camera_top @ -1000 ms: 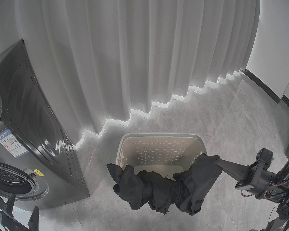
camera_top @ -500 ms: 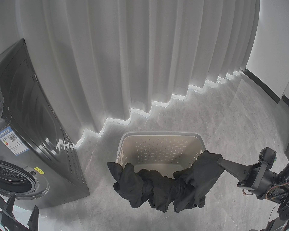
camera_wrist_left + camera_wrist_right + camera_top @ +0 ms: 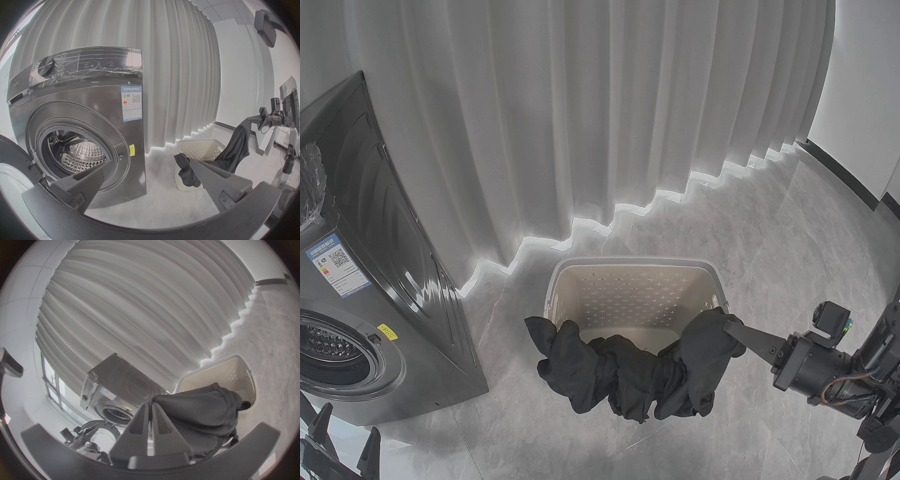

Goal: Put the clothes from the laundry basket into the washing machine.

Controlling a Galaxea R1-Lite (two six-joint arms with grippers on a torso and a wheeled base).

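The washing machine (image 3: 381,294) stands at the far left on the grey floor (image 3: 800,212), its side toward a white curtain (image 3: 581,112). Its round door is swung open and the ribbed metal drum (image 3: 73,153) shows inside. The left end effector (image 3: 349,425) hangs low in front of the machine, near the open drum, with its two fingers spread wide and nothing between them. To the right, close to the curtain's hem, sits the pale laundry basket (image 3: 637,265) with small cross-shaped holes in its walls. A black garment (image 3: 625,375) stretches across the basket's near side. Its left end sags in a bunch over the near left corner, and its right end is lifted above the rim. At the right, the right end effector (image 3: 734,328) is clamped on that raised end, fingers (image 3: 140,421) pressed together with the cloth bunched at their tips.
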